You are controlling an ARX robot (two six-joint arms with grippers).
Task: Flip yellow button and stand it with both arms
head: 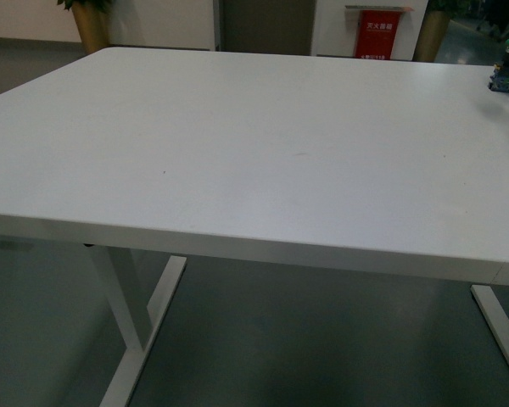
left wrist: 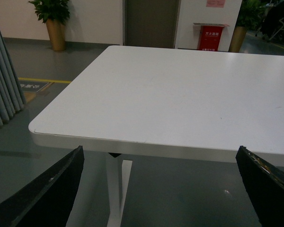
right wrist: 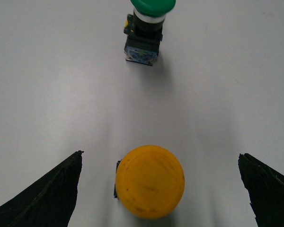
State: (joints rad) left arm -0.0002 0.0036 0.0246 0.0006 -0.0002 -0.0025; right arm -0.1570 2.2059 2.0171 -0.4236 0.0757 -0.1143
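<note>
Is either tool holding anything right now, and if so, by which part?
Nothing is held. The right tool is open around the yellow button, fingers clear of its cap. The left tool is open, off the table.

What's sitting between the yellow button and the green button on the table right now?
Nothing: the right wrist view shows only bare white table between the yellow button and the green button.

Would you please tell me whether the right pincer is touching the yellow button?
Apart: the right wrist view shows bare table either side of the yellow button within the open right pincer.
</note>
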